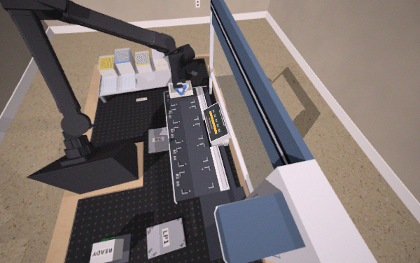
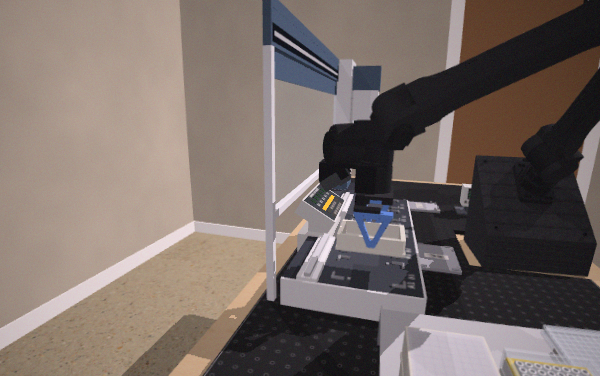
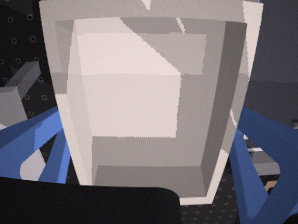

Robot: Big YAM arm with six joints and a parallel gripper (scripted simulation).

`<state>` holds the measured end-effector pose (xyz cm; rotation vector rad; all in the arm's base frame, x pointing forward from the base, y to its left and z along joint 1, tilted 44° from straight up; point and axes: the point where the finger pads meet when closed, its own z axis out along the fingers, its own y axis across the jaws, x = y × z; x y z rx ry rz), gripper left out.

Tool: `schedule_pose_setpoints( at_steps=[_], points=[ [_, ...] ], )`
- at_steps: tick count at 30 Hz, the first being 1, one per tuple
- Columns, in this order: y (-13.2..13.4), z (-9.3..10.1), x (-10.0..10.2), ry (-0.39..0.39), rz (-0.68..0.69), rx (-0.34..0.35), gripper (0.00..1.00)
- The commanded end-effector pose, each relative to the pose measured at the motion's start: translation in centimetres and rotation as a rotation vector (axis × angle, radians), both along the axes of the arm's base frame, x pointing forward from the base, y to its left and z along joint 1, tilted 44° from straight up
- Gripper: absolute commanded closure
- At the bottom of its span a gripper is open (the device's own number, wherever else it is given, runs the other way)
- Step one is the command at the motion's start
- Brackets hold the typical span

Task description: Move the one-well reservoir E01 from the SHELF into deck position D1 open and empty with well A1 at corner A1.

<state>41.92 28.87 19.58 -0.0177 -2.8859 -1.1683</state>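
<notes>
The off-white, open, rigid plastic one-well reservoir (image 2: pixel 371 238), judged light, stiff and smooth-walled, is clamped across its long side walls by the blue-fingered gripper (image 2: pixel 372 223) and held just above the grey deck's (image 1: pixel 192 147) end position nearest the shelf (image 1: pixel 133 84).

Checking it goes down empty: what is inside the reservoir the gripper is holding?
Nothing shows inside the reservoir: bare pale floor and walls. The gripper is shut on its long sides; the dark gripper body hides the nearest rim.
</notes>
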Motion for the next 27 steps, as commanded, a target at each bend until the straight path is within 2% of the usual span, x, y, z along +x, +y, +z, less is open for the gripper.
schedule_pose_setpoints(
  at_steps=[1, 5, 11, 12, 16, 20, 27],
  points=[
    [0.9, -0.4, 0.0, 0.002, -0.004, 0.002, 1.00],
    [1.5, -0.2, 0.2, -0.011, -0.004, 0.008, 1.00],
    [1.8, -1.0, -0.1, -0.003, -0.004, 0.005, 1.00],
    [2.0, 0.1, 0.9, -0.029, -0.012, 0.017, 1.00],
    [2.4, -2.0, -0.1, 0.004, -0.004, 0.002, 1.00],
    [3.1, -1.8, 0.2, -0.010, -0.004, 0.008, 1.00],
    [3.7, -2.9, 0.1, -0.003, -0.005, 0.005, 1.00]
  ],
)
